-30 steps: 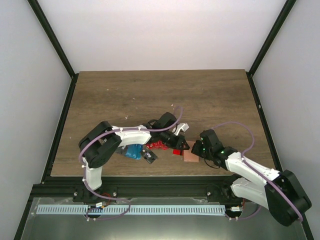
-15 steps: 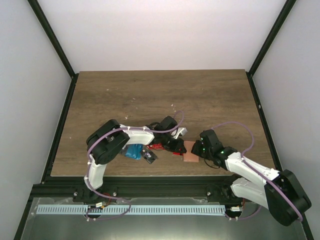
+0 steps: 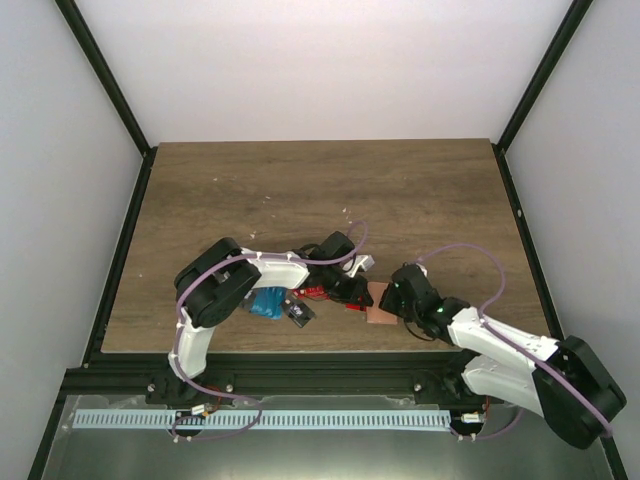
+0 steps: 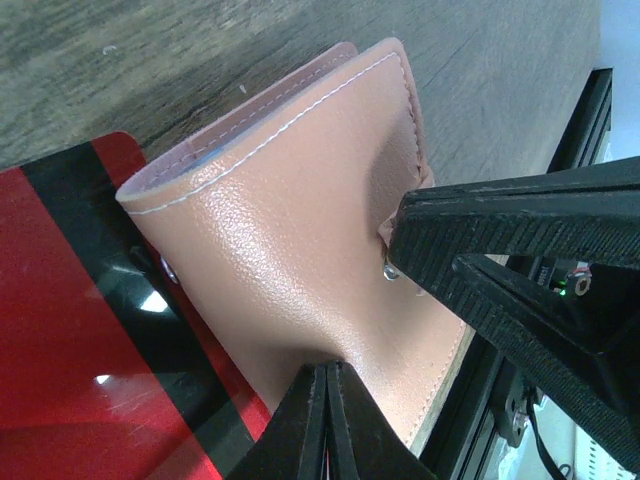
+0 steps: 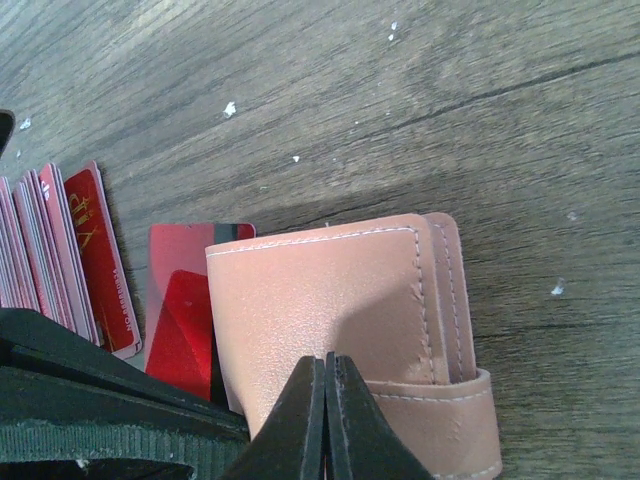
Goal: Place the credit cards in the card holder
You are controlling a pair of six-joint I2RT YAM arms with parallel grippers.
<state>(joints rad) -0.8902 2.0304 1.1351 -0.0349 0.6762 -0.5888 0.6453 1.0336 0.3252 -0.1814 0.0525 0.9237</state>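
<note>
The tan-pink card holder [image 3: 380, 316] [image 4: 290, 220] [image 5: 330, 290] lies folded near the table's front edge, between the two arms. My left gripper [image 3: 360, 297] [image 4: 327, 366] is shut, with its tips pressed on the holder's cover and nothing between the jaws. My right gripper [image 3: 393, 301] [image 5: 326, 358] is also shut and empty, and its tip rests on the same cover from the other side. A red credit card [image 4: 70, 340] [image 5: 178, 290] with a black stripe lies half under the holder's left edge. More red cards [image 3: 318, 292] [image 5: 60, 250] lie fanned to the left.
A blue card [image 3: 268, 302] and a dark card [image 3: 298, 312] lie under the left arm's forearm. The black frame rail [image 3: 300, 358] runs in front of the holder at the table's near edge. The wooden table [image 3: 320, 190] stretches away behind the arms.
The left gripper has come down and toward the holder and now rests on its cover. The right gripper has shifted slightly left onto the holder.
</note>
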